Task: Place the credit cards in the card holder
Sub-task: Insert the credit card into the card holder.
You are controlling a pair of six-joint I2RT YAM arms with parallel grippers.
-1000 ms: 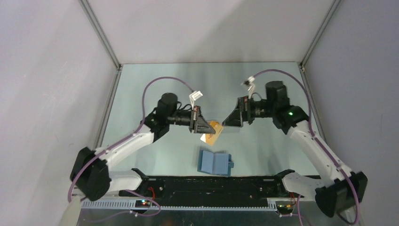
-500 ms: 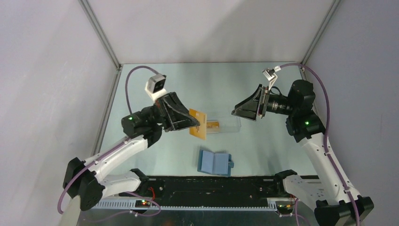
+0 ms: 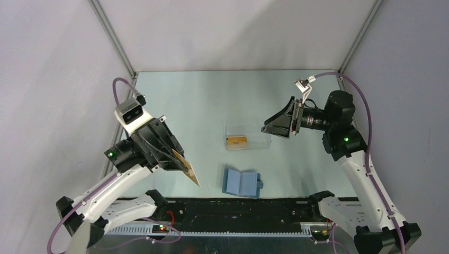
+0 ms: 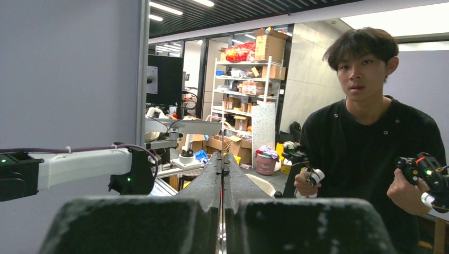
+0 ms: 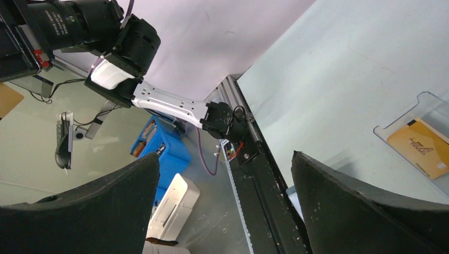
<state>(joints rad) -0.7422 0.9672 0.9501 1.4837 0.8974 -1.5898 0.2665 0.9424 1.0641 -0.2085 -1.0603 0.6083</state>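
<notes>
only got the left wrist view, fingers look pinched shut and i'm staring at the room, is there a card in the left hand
Observer: Yes, the left hand is shut on an orange-gold card.
Operator: where's the holder
Observer: The card holder lies open on the table to that card's right, near the front edge.
Operator: any more cards to get
Observer: A second card lies in the clear box, beyond the holder.

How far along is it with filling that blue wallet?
No card shows in the open card holder yet. The left gripper holds one credit card in the air. A second card lies in the clear box, yet to be fetched.
</notes>
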